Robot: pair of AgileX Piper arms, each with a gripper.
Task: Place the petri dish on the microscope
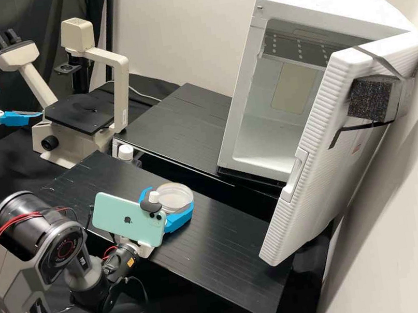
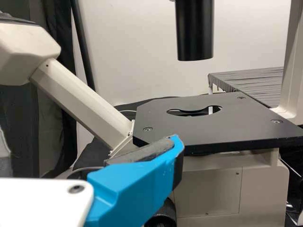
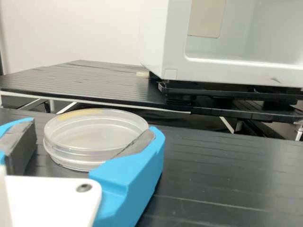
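Low on the near black platform lies the clear, round petri dish (image 1: 175, 197), with my right gripper (image 1: 170, 202) closed around it. In the right wrist view, the petri dish (image 3: 94, 137) is between the fingers of the right gripper (image 3: 93, 131); one finger overlaps the dish's edge. My left gripper (image 1: 19, 103) is open and holds nothing, beside the cream microscope (image 1: 119, 81). In the left wrist view, one blue finger of the left gripper (image 2: 135, 187) stands before the microscope's black stage (image 2: 203, 127), which has a cut-out opening.
A white incubator-like box (image 1: 261, 117) with its door (image 1: 310, 131) swung wide stands on the far platform (image 1: 173, 125). A small white-capped bottle (image 1: 125, 152) is by the near platform (image 1: 222, 243). The microscope's eyepiece tube (image 1: 36, 80) rises close to the left gripper.
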